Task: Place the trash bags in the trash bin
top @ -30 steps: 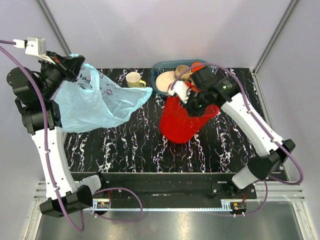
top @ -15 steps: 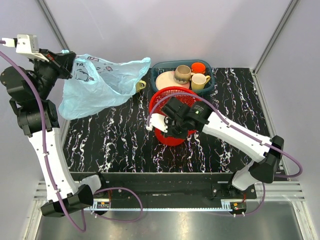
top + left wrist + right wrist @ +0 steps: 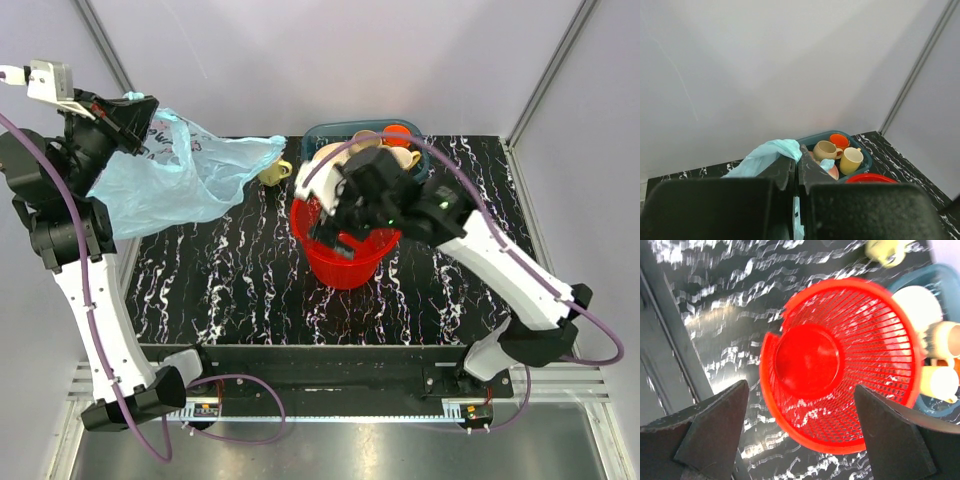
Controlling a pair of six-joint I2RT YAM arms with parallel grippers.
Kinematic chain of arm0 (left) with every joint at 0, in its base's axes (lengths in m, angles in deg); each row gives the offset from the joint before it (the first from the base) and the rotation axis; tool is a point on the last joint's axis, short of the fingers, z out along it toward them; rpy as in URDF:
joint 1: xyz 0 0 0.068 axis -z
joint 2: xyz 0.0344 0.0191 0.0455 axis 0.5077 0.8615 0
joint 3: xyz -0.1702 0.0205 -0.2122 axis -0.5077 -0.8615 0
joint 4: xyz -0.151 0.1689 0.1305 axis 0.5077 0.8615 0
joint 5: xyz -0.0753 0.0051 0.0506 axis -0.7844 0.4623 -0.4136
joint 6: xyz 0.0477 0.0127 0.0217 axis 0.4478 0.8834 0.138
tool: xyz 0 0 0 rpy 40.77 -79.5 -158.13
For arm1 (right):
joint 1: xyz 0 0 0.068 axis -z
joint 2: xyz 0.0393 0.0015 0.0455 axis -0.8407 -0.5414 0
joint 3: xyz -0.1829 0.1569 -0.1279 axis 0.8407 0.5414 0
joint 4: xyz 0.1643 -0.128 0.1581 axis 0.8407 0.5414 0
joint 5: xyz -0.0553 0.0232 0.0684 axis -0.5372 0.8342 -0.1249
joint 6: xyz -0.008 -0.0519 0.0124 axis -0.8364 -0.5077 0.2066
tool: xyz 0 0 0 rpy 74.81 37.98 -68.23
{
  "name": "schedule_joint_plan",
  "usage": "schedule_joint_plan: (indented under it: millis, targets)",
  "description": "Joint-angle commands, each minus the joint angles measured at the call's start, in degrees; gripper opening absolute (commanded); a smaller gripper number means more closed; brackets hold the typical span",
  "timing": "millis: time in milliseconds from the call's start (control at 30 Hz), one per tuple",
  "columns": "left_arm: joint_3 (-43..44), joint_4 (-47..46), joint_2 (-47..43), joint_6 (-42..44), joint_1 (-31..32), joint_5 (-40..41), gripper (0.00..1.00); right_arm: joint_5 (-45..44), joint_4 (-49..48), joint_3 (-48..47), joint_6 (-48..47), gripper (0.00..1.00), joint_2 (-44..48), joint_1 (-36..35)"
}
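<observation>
Careful, the bag point(image 3: 175, 185) could miss!
My left gripper point(image 3: 796, 159) pinches it, floppy, far from the basket point(image 3: 345, 270); my right gripper point(image 3: 800, 390) gapes wide.

Red mesh basket point(image 3: 345, 262) now upright on the table instead of tipped, right gripper point(image 3: 800, 386) let go and spread above it, blue bag point(image 3: 175, 180) hoisted higher by left gripper point(image 3: 135, 118).

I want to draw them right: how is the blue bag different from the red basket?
The blue bag is floppy and see-through, with cartoon prints; the red basket is stiff lattice. The blue bag dangles from the shut left claw; the red basket stands upright on the table. The blue bag looks wider than the red basket. Both look plastic.
</observation>
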Motion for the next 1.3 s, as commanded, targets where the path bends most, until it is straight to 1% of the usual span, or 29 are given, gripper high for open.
schedule_joint_plan:
  millis: [0, 67, 100, 200, 267, 333, 367, 433, 467, 500, 533, 600, 633, 667, 700, 733, 800, 833, 867, 900, 933, 967, 1000, 1033, 1067, 1100, 1133, 1200, 1267]
  targets:
    - [2.0, -5.7, -1.6, -4.7, -0.4, -7.5, 0.0, 1.9, -6.9, -9.2, 11.8, 0.95, 2.0, 6.0]
    - [1.8, -7.6, -2.9, -6.8, -0.3, -9.2, 0.0, 4.6, -9.1, -11.0, 16.6, 0.94, 0.2, 11.4]
    - [1.9, -8.0, -3.4, -7.3, -0.3, -10.6, 0.0, 5.0, -10.1, -11.9, 17.7, 0.95, -0.5, 12.8]
    - [3.3, -7.9, -4.3, -8.4, -0.3, -12.0, 0.0, 8.1, -12.8, -14.5, 18.9, 0.95, -3.2, 16.9]
    - [4.0, -8.2, -4.7, -9.7, -0.4, -13.8, 0.0, 12.7, -13.5, -17.4, 18.8, 0.96, -4.4, 18.7]
    - [3.8, -11.9, -5.0, -13.5, -0.3, -14.9, 0.0, 16.4, -13.3, -19.6, 19.2, 0.96, -6.4, 19.0]
    - [3.9, -12.8, -5.3, -14.8, -0.4, -15.5, 0.0, 18.0, -13.1, -21.2, 19.2, 0.98, -7.0, 19.0]
    - [3.5, -16.8, -5.4, -18.9, -0.3, -16.4, 0.0, 21.9, -13.1, -22.6, 19.7, 1.0, -8.5, 19.0]
    - [3.4, -17.9, -5.5, -20.2, -0.3, -17.4, 0.0, 22.3, -14.2, -22.8, 19.7, 1.0, -8.7, 19.0]
    - [2.8, -21.8, -5.7, -21.9, -0.3, -18.0, 0.0, 21.9, -15.1, -22.7, 20.1, 1.0, -8.8, 19.0]
    - [1.3, -24.2, -6.0, -25.7, -0.4, -18.7, 0.0, 21.2, -15.9, -22.7, 18.9, 1.0, -9.1, 19.0]
    - [0.3, -29.8, -6.5, -29.0, -0.3, -19.8, 0.0, 20.0, -17.7, -22.4, 18.1, 1.0, -9.6, 19.1]
    - [-0.3, -31.8, -6.6, -32.1, -0.3, -20.1, 0.0, 21.1, -17.7, -22.7, 17.7, 0.98, -9.8, 19.1]
    - [-0.8, -33.3, -6.7, -33.0, -0.4, -20.4, 0.0, 22.5, -17.2, -23.8, 17.6, 0.9, -10.1, 19.1]
    - [-0.7, -33.9, -6.7, -33.4, -0.5, -20.3, 0.0, 23.7, -16.8, -24.5, 17.9, 0.65, -10.3, 19.0]
    - [-0.6, -34.0, -6.5, -34.1, -0.3, -20.0, 0.0, 26.2, -16.7, -25.2, 19.0, 0.49, -10.3, 19.0]
    - [-1.0, -36.0, -6.2, -36.0, -0.3, -19.3, 0.0, 27.9, -16.1, -27.4, 19.9, 0.14, -9.3, 19.0]
    - [-1.7, -38.3, -5.7, -39.8, -0.1, -19.3, 0.0, 27.4, -16.1, -28.1, 21.5, 0.0, -8.7, 19.0]
    - [-2.9, -41.4, -5.6, -42.4, 0.4, -19.1, 0.0, 26.8, -16.2, -29.3, 22.1, 0.0, -8.1, 19.1]
    - [-4.7, -48.0, -5.2, -44.8, 2.2, -19.0, 0.0, 26.0, -16.0, -29.9, 22.6, 0.0, -6.5, 19.1]
    - [-4.7, -49.0, -4.3, -45.1, 4.0, -19.0, 0.0, 25.1, -15.6, -30.2, 22.8, 0.0, -5.5, 19.0]
    - [-4.6, -47.9, -4.0, -42.5, 6.7, -19.2, 0.0, 24.7, -14.5, -30.1, 22.8, 0.0, -4.6, 19.0]
    - [-4.1, -43.4, -3.5, -39.2, 13.1, -19.2, 0.0, 23.9, -13.7, -29.9, 22.7, 0.0, -2.3, 19.0]
    - [-3.9, -41.4, -3.3, -32.6, 16.3, -19.2, 0.0, 22.1, -12.9, -29.3, 22.4, 0.0, -1.3, 19.0]
    - [-3.9, -39.1, -2.6, -29.1, 19.5, -18.3, 0.0, 20.9, -11.0, -27.8, 22.4, 0.0, -0.2, 19.0]
    - [-3.5, -33.8, -2.1, -25.7, 25.8, -17.4, 0.0, 19.6, -10.1, -26.6, 22.4, 0.0, 1.8, 19.0]
    - [-2.5, -31.2, -1.5, -20.0, 28.5, -16.2, 0.0, 17.2, -9.2, -25.2, 22.4, 0.0, 3.0, 19.1]
    - [-1.0, -28.8, 1.8, -17.3, 34.9, -14.4, 0.0, 14.0, -8.7, -19.5, 22.4, 0.0, 6.8, 19.1]
    - [3.0, -27.9, 4.9, -16.5, 38.0, -12.4, 0.0, 8.6, -8.1, -16.6, 23.0, 0.0, 8.6, 19.0]
